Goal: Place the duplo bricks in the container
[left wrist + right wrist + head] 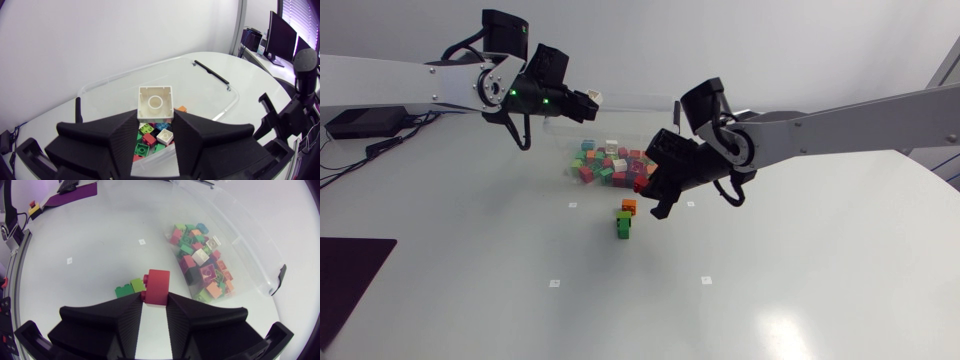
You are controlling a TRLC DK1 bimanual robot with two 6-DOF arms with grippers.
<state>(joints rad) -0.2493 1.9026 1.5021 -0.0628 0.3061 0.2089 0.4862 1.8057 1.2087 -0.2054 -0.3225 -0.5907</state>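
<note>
Left end effector: my left end effector (156, 119) pinches a white brick (155, 101) from two sides, with the brick's hollow underside towards the wrist camera.
White brick: held in the air above the container (210, 92), over the pile (200, 262) inside it.
Right end effector: my right end effector (155, 300) is closed on a red brick (157, 286), a finger pressing each side.
Red brick: held low over the counter (800, 280), just outside the container's near wall and above the loose bricks.
Loose bricks: an orange brick (629, 205) and green bricks (623, 227) lie together on the counter, just outside the container. From the right wrist, the green ones show just beside the red brick, one dark and one lime.
Container: a clear tub standing on the counter between my two arms, with a black latch (212, 71) on its rim.
Pile: many bricks in red, green, white, orange, blue and pink, spread over the floor of the tub from end to end.
Arms: my left arm enters from the left and ends above the tub. My right arm enters from the right and ends at the tub's near side.
Mat: a dark mat (350, 280) lies at the counter's left edge, well apart from the bricks.
</note>
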